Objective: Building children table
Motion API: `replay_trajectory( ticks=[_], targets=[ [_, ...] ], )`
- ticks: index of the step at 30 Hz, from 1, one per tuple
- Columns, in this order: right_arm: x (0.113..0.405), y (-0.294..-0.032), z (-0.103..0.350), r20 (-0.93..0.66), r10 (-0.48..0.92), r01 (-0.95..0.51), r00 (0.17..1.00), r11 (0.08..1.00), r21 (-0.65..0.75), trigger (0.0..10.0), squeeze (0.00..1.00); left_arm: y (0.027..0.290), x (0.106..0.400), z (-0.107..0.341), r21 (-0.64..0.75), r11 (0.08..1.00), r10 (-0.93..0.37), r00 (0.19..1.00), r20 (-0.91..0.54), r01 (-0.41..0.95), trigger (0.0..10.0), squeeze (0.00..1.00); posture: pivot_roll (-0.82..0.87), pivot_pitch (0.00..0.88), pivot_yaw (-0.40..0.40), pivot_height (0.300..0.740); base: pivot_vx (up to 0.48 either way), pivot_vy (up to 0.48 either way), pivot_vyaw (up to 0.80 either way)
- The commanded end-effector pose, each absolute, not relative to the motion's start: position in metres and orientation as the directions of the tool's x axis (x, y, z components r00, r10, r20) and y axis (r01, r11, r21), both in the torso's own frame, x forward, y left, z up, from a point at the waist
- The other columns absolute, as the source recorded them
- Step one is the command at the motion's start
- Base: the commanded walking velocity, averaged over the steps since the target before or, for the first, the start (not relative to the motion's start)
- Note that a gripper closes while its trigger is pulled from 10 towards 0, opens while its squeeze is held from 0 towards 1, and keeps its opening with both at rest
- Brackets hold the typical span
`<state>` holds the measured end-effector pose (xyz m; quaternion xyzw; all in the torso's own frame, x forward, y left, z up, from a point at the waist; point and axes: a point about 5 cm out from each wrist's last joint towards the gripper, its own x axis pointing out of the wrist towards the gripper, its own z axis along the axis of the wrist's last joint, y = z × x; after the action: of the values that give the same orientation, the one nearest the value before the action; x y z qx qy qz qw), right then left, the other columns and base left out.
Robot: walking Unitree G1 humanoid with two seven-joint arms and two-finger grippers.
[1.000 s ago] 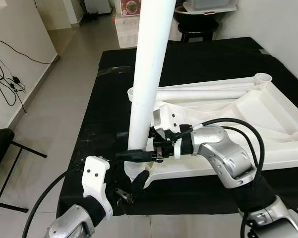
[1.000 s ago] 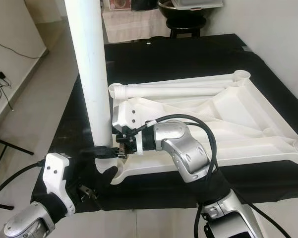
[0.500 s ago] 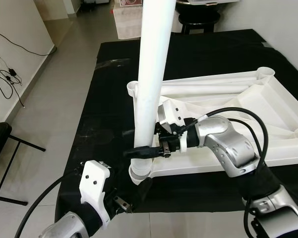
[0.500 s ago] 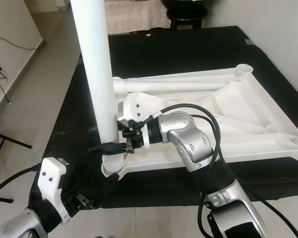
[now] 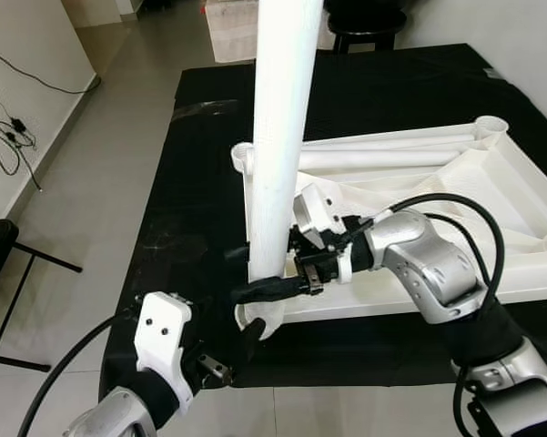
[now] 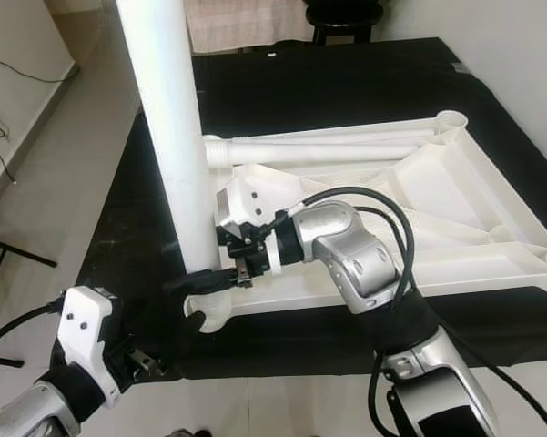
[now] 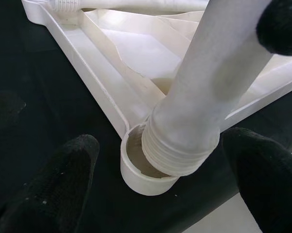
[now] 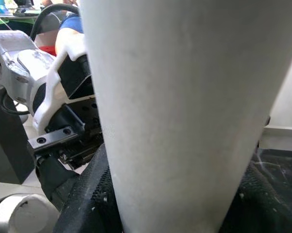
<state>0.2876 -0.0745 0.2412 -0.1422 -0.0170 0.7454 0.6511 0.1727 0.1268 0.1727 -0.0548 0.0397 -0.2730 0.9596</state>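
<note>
The white table leg [image 5: 278,137] stands nearly upright, its long axis rising toward the camera with a slight lean, and its threaded lower end [image 7: 180,150] sits at the mouth of the round corner socket [image 7: 136,167] of the upside-down white tabletop [image 5: 491,209]. In the left wrist view the threads ride off-centre and tilted in the socket, with a crescent of the socket's inside showing on one side, so the leg does not look seated yet.

The right end effector [image 5: 273,287] is clenched on the leg low down, just above the socket, reaching in from the robot's right across the tabletop frame. It is the arm on the part. The left end effector [image 5: 241,341] hangs released just below and beside the socket corner, its fingers [image 7: 53,189] spread either side of the socket without touching it.

Another leg [image 5: 382,159] lies flat along the far rail. The tabletop rests on a table covered with a black cloth.

The coming move likely turns on bringing the leg's axis in line with the socket's axis.
</note>
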Motion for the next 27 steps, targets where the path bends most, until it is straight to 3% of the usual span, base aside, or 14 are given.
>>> replay_trajectory(
  ticks=[1,10,17,27],
  targets=[
    [0.283,-0.069,0.229,-0.215,0.966,-0.97,-0.145,-0.182,-0.164,10.0,0.0,0.129,0.171,0.173,-0.111,0.856,-0.512,0.857,-0.051,0.505,10.0,0.0,0.03,0.223,0.049,0.74,0.0,0.0,0.0],
    [0.287,-0.048,0.234,-0.145,0.987,-0.971,-0.063,-0.094,-0.219,10.0,0.0,0.126,0.173,0.172,-0.103,0.856,-0.514,0.856,-0.051,0.507,10.0,0.0,0.04,0.213,0.051,0.74,0.0,0.0,0.0],
    [0.29,-0.048,0.234,-0.156,0.987,-0.971,-0.051,-0.085,-0.223,10.0,0.0,0.125,0.172,0.171,-0.101,0.852,-0.521,0.852,-0.055,0.515,10.0,0.0,0.04,0.213,0.051,0.74,0.0,0.0,0.0],
    [0.283,-0.066,0.231,-0.262,0.95,-0.958,-0.171,-0.222,-0.179,10.0,0.0,0.124,0.173,0.172,-0.1,0.85,-0.523,0.851,-0.051,0.516,10.0,0.0,0.04,0.221,0.051,0.74,0.0,0.0,0.0]
  ],
)
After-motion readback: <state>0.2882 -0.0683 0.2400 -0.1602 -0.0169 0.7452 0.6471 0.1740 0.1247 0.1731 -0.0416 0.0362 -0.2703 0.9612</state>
